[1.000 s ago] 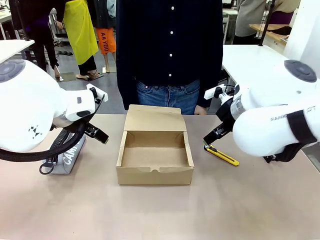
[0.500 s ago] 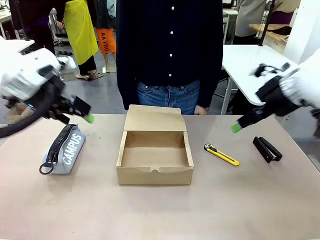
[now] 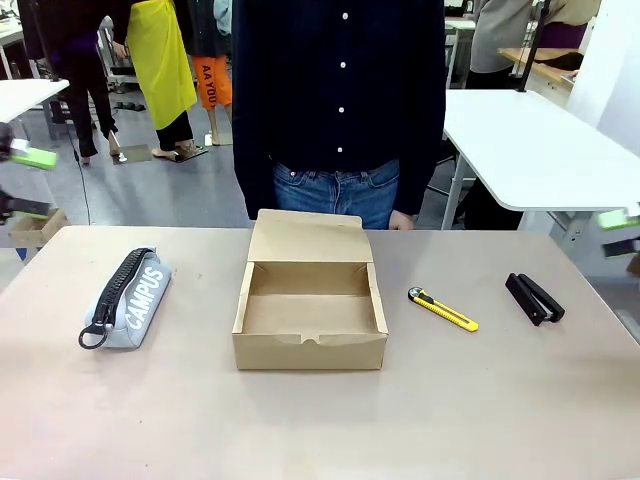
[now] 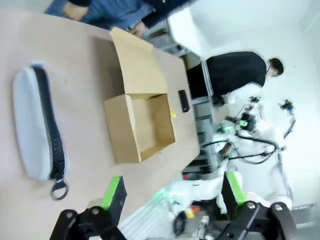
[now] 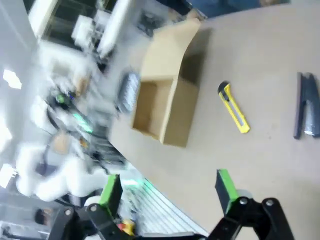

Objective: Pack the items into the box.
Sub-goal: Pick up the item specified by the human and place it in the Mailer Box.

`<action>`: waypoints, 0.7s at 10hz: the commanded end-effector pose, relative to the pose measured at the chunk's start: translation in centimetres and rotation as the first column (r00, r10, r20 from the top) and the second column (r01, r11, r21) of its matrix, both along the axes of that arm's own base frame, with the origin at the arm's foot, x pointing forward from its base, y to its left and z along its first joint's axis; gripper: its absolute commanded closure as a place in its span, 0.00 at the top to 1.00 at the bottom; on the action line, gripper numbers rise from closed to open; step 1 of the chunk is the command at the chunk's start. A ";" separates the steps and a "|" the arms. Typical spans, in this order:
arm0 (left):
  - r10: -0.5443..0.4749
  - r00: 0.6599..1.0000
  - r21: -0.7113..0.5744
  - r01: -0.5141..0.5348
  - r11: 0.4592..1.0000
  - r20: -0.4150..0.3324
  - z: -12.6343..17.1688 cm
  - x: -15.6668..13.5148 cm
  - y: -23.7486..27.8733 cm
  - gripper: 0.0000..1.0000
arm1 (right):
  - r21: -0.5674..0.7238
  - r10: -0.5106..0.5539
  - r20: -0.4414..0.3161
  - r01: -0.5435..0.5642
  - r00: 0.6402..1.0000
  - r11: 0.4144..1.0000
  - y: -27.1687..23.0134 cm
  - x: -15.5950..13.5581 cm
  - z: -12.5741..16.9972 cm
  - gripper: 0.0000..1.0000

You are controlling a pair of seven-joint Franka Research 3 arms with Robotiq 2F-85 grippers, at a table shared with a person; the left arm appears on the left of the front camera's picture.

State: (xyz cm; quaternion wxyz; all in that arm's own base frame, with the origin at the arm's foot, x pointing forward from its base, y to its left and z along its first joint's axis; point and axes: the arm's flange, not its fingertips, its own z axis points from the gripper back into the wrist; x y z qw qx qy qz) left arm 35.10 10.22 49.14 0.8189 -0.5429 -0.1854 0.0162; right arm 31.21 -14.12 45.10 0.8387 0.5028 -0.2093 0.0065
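Plain brown shallow cardboard box [image 3: 310,352]. Slim yellow-and-black utility knife [image 3: 443,309]. Flat elongated black object [image 3: 534,298]. Grey fabric pencil case [image 3: 130,300]: black zip, white "CAMPUS" print. Beige table [image 3: 450,420]. Left gripper [image 4: 172,189], right gripper [image 5: 169,186]: black, green pads.

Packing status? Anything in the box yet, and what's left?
Done: nothing packed. The box stands open and empty.
In hand: nothing. The left gripper and the right gripper are both open and hold nothing.
Left: all three items. The utility knife lies just right of the box, and the black object lies farther right. Each has yet to be picked up and placed inside.
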 end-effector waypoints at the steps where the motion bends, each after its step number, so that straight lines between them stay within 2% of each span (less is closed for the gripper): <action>1: 0.050 0.995 -0.136 -0.061 0.989 -0.085 -2.3 2.3 4.7 1.00 | 0.218 -0.154 -0.059 0.163 0.986 0.962 -4.3 0.7 -2.6 1.00; 2: 0.073 0.994 -0.198 -0.087 0.976 -0.079 -3.7 2.3 7.3 1.00 | 0.270 -0.251 -0.104 0.270 0.962 0.924 -6.6 0.2 -4.0 1.00; 4: 0.100 0.990 -0.276 -0.124 0.953 -0.100 -5.9 1.9 7.9 1.00 | 0.328 -0.338 -0.170 0.377 0.926 0.866 -9.4 -0.5 -5.9 1.00; 6: 0.130 0.989 -0.293 -0.146 0.945 -0.073 -5.9 1.3 6.1 1.00 | 0.301 -0.373 -0.192 0.417 0.908 0.858 -9.7 -0.3 -6.7 1.00; 7: 0.143 0.989 -0.214 -0.150 0.965 -0.049 -5.3 1.3 4.1 1.00 | 0.326 -0.350 -0.213 0.403 0.912 0.855 -10.1 -1.6 -6.7 1.00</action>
